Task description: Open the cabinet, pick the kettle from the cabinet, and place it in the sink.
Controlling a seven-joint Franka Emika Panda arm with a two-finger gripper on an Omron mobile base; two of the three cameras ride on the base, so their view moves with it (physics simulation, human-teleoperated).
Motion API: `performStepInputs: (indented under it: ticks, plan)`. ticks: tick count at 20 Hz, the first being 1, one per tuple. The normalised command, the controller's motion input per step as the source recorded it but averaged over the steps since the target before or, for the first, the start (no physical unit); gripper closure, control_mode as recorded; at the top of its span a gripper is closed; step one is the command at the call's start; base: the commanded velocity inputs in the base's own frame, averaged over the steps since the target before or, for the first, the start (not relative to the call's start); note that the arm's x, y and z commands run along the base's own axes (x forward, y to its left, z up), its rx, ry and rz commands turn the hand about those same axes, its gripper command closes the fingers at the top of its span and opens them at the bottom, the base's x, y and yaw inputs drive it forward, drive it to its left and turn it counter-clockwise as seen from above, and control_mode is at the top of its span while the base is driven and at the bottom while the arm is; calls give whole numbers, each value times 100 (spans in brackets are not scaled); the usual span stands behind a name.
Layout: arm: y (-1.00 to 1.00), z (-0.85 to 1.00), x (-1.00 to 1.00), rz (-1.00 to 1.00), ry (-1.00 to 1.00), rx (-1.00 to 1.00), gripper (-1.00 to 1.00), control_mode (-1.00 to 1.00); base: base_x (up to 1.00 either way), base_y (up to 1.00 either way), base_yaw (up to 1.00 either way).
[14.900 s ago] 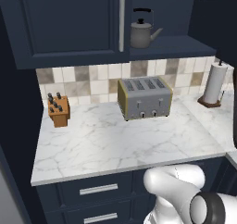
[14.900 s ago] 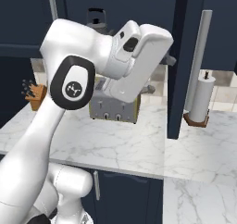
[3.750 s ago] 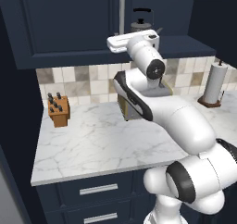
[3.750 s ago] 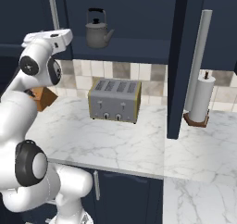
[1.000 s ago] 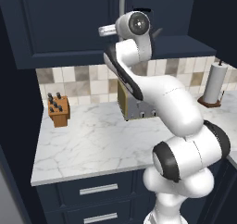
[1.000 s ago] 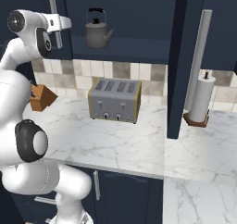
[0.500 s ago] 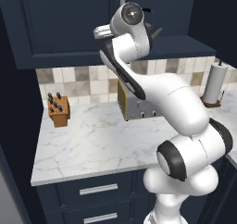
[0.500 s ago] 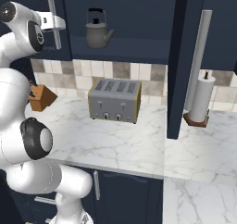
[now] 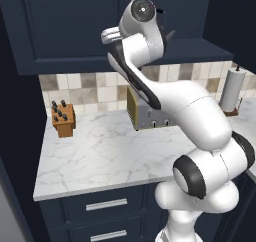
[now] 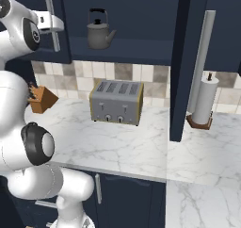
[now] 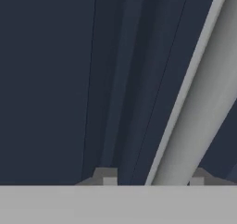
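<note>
The cabinet's right door [image 10: 181, 57] stands wide open, and its left door [image 9: 75, 26] looks slightly ajar. On the shelf inside stands the grey kettle [image 10: 99, 31] with a black handle; in the left base view the arm hides most of it. My gripper [image 10: 50, 20] is raised to the left door's silver bar handle [image 10: 52, 31]. In the hand view the handle [image 11: 194, 107] runs between my fingertips, against the right fingertip [image 11: 199, 176], with a gap to the left one. The gripper [image 11: 152, 177] is open. The sink is out of view.
A silver toaster [image 10: 116, 102] sits on the white marble counter [image 10: 117, 147] below the kettle. At the left stands a wooden knife block [image 10: 41, 99], and a paper towel roll [image 10: 204, 102] at the right. Navy drawers [image 9: 105, 206] run under the counter.
My hand has hardly shifted while the upper arm joint rose. The jaws have hardly changed. The kettle has not moved, but the left door has swung out slightly.
</note>
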Motion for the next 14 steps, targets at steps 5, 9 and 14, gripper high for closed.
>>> performStepInputs:
  ticks: [5,9,14]
  plan:
    - [100,-64,-50,0,-3,0,100,-100,0,0,0]
    - [100,-64,-57,0,-8,0,100,-100,0,0,0]
    - [100,-67,-56,0,-7,0,100,-100,0,0,0]
